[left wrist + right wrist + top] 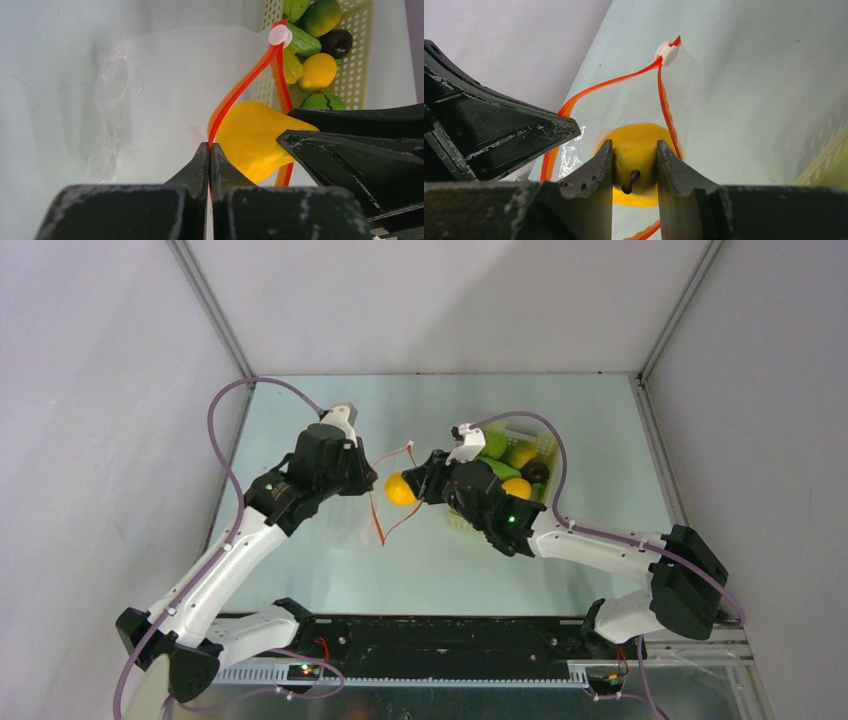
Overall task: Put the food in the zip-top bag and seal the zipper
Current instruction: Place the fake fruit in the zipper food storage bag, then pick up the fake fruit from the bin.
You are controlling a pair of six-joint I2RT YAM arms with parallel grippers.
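Note:
My left gripper (210, 148) is shut on one lip of the red-orange zipper (243, 82) and holds the mouth of the clear zip-top bag (160, 100) open above the table. My right gripper (634, 150) is shut on a yellow toy fruit (636, 140) with a dark stem, held right at the bag's open mouth between the two zipper strips. From above, the fruit (401, 489) sits between the left gripper (368, 478) and the right gripper (418, 486). A white slider (667, 52) sits at the zipper's far end. More food lies in the basket.
The pale yellow lattice basket (548, 447) stands just behind my right arm, holding green, yellow and one dark purple toy food (336, 42). Grey walls close the table on the left, back and right. The two grippers are close together.

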